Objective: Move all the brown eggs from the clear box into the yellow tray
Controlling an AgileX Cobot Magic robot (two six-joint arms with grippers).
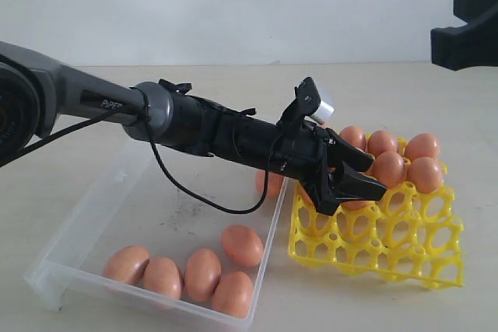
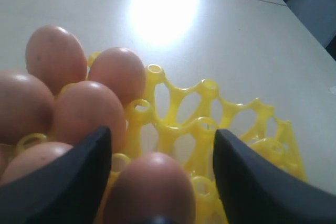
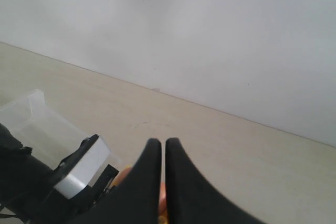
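**Progress: partly done.** In the exterior view the tray [image 1: 405, 258] sits on the table [image 1: 233, 91] at 4 o'clock. It is just beside the box [image 1: 93, 215] at 8 o'clock; I cannot confirm that they touch.

**Done:** At least six eggs [image 1: 387, 169] are seated in the tray's far cells, toward its 12 and 1 o'clock. Another egg [image 2: 149, 187] lies between the fingers [image 2: 79, 177] of the left gripper [image 1: 377, 177], low over the tray's 10 o'clock side. The fingers stand wide, with a clear gap on one side of the egg. I judge it let go rather than gripped.

**Left to do:** Six eggs show in the box. Five are clustered at its 6 o'clock end and one sits alone near its 2 o'clock corner, behind the left arm [image 1: 210, 130]. The tray's near rows are bare.

**Right gripper** [image 3: 163, 142]**:** The fingers are pressed together with nothing between them. It is raised at 2 o'clock, well apart from the work.

**Not verifiable:**
- The left arm and gripper cover the tray's 9 to 10 o'clock cells and part of the box's far end, so any eggs there go uncounted.
- The wrist view cuts off the base of the egg between the fingers, so I cannot tell whether it is seated in a cup.
- The exterior frame edge crops the right gripper.
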